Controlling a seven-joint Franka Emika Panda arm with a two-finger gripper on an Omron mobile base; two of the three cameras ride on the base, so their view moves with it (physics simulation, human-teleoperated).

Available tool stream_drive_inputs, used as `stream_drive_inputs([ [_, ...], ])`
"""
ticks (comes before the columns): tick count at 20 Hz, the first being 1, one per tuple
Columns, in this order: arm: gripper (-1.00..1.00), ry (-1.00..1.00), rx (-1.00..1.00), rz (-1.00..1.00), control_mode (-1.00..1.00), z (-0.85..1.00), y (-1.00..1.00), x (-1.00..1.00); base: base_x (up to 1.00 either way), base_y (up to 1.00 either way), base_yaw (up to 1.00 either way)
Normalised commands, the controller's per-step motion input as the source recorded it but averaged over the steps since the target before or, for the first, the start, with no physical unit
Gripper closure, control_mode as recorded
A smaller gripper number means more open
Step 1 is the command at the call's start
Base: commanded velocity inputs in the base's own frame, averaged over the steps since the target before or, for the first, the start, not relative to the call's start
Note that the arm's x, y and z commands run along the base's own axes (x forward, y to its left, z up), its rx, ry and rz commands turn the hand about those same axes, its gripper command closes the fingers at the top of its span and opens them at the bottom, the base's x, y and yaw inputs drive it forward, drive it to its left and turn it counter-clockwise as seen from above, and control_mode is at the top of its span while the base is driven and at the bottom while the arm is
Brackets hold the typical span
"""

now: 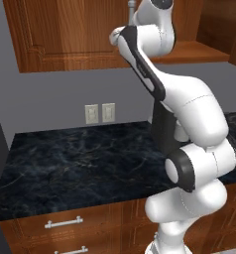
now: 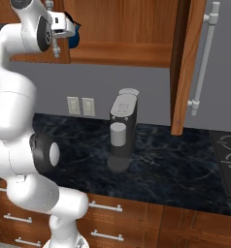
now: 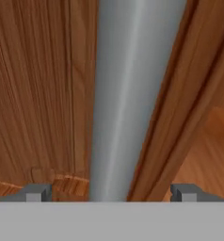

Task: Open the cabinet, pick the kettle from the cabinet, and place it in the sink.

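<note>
The cabinet [image 2: 127, 29] hangs above the counter; its right door [image 2: 185, 68] stands swung open, and its left door [image 1: 65, 34] faces front. My gripper [image 3: 111, 193] is raised to the left door's vertical silver bar handle [image 3: 132, 94]. The bar runs between the two fingertips [image 3: 38, 193], which stand wide apart and clear of it, so the gripper is open. In the right base view my hand [image 2: 61, 24] partly hides the dark-blue kettle [image 2: 75, 36] on the cabinet shelf [image 2: 122, 53]. The sink is out of view.
A grey coffee machine [image 2: 122, 131] stands on the black marble counter [image 1: 80, 158]. Wall outlets [image 1: 99, 113] sit on the grey wall behind. A stovetop [image 2: 229, 155] lies at the far right. Drawers [image 1: 65, 223] with short handles run below the counter.
</note>
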Motion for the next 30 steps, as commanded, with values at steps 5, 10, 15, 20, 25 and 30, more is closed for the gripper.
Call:
stream_drive_inputs([
  [5,1.0,0.0,-0.02,-0.13,-1.0,-0.05,0.27,0.35,0.0,0.0,0.0],
  [10,1.0,0.0,0.0,-0.12,-1.0,-0.04,0.13,0.07,0.0,0.0,0.0],
  [15,1.0,0.0,0.0,-0.1,-1.0,-0.07,0.21,-0.02,0.0,0.0,0.0],
  [20,1.0,0.0,0.03,-0.07,-1.0,-0.04,0.24,-0.17,0.0,0.0,0.0],
  [25,1.0,0.06,0.07,-0.01,-1.0,-0.07,0.24,-0.38,0.0,0.0,0.0],
  [30,1.0,0.02,0.08,0.0,-1.0,-0.06,0.25,-0.53,0.0,0.0,0.0],
])
